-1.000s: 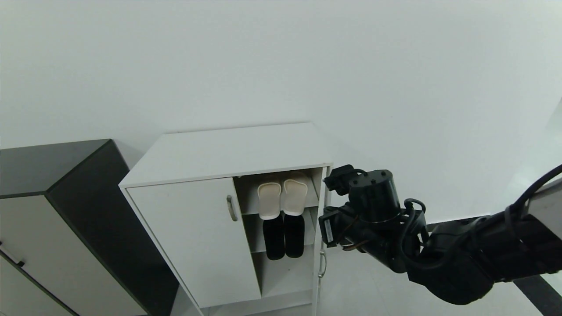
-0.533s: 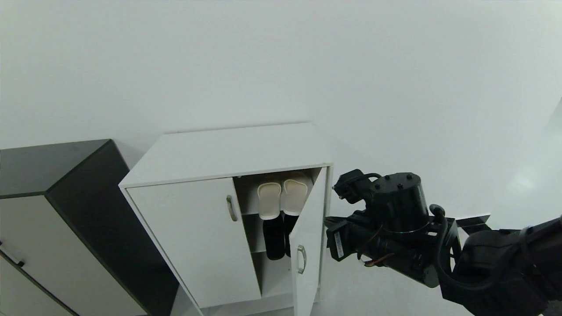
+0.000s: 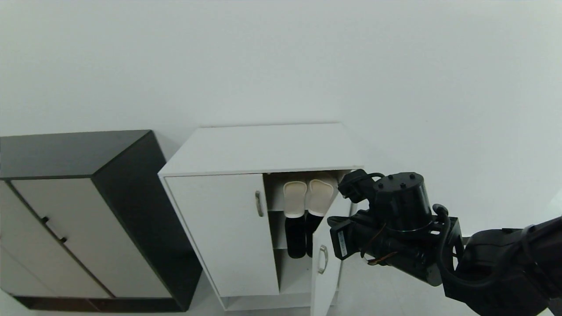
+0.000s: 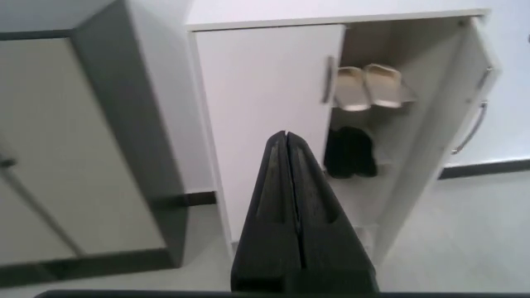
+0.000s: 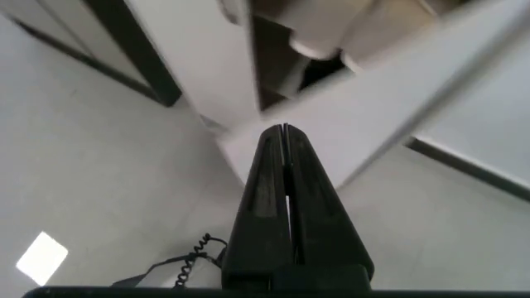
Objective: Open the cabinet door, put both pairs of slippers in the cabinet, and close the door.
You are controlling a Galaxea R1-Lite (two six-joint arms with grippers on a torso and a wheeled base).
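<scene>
The white cabinet (image 3: 263, 149) stands against the wall, its left door (image 3: 224, 232) shut and its right door (image 3: 327, 272) partly open. White slippers (image 3: 307, 197) lie on the upper shelf and black slippers (image 3: 296, 237) on the shelf below, toes outward. My right arm (image 3: 395, 219) is against the outer side of the right door. In the right wrist view my right gripper (image 5: 284, 130) is shut on nothing, its tip close to the door (image 5: 373, 116). My left gripper (image 4: 286, 136) is shut and empty, some way in front of the cabinet (image 4: 265, 108).
A dark cabinet (image 3: 66, 153) with pale doors stands just left of the white one. A black cable (image 5: 186, 257) lies on the pale floor below my right gripper. A bare white wall rises behind both cabinets.
The right door has swung from wide open to partly shut, with my right arm following behind it. The head camera has turned, so the whole picture has shifted to the right.
</scene>
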